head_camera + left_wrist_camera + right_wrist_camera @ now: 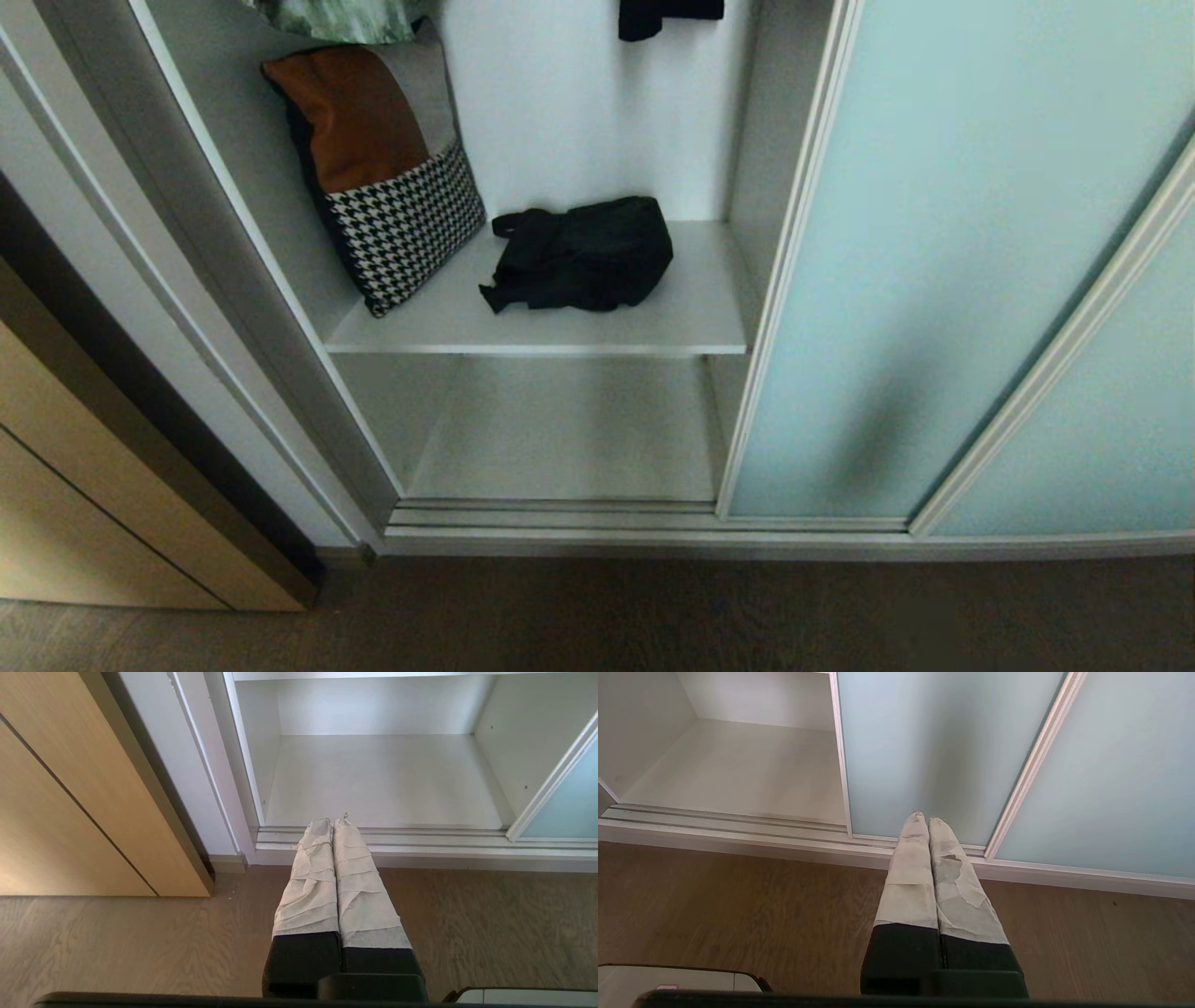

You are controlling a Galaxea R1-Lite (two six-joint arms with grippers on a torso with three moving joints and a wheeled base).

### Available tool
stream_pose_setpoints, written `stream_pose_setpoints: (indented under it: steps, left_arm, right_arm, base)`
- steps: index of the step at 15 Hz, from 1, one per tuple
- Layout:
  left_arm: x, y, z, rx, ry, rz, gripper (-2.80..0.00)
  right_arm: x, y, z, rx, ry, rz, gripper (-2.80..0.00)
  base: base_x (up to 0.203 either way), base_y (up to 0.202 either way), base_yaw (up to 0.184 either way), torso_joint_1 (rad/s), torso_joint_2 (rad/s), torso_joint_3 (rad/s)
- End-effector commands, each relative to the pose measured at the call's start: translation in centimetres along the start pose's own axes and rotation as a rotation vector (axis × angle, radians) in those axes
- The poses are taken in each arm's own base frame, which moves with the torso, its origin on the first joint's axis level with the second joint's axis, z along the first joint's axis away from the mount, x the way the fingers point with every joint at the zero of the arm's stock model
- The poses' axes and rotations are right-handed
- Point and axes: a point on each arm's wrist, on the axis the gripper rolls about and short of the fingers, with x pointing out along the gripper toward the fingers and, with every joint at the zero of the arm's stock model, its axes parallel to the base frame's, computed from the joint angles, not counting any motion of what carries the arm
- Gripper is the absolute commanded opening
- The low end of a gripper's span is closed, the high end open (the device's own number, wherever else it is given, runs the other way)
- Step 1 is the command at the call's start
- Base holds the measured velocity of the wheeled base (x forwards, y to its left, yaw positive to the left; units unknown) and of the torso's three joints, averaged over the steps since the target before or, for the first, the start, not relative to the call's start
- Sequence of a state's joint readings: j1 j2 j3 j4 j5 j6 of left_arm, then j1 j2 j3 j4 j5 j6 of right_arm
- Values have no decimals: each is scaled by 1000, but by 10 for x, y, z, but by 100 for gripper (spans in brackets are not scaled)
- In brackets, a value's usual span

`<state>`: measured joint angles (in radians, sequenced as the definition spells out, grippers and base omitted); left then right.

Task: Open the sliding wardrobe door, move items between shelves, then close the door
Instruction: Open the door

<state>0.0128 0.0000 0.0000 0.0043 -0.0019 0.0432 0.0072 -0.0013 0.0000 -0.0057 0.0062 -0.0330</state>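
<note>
The frosted aqua sliding wardrobe door stands slid to the right, leaving the white compartment open. A black fabric bundle with straps lies on the upper white shelf. Below it the bottom shelf is bare. Neither arm shows in the head view. My left gripper is shut and empty, hanging over the wood floor before the bottom shelf. The right gripper is shut and empty too, in front of the door's lower edge.
A brown, grey and houndstooth cushion leans on the compartment's left wall. Dark and green clothes hang above. A tan wood-grain panel stands at the left. The double floor track runs along the wardrobe's front.
</note>
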Motion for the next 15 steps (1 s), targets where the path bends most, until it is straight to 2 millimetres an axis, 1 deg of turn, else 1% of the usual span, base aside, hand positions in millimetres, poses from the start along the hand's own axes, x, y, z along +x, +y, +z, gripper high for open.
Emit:
stream_pose_setpoints:
  steps: [1, 15]
  left_arm:
    - [0, 0, 0, 1, 4, -1, -280]
    - [0, 0, 0, 0, 3, 1, -280]
  right_arm:
    - [0, 0, 0, -1, -2, 0, -280]
    - [0, 0, 0, -1, -2, 1, -280]
  base:
    - [0, 0, 0, 0, 0, 0]
    - [0, 0, 0, 0, 0, 0]
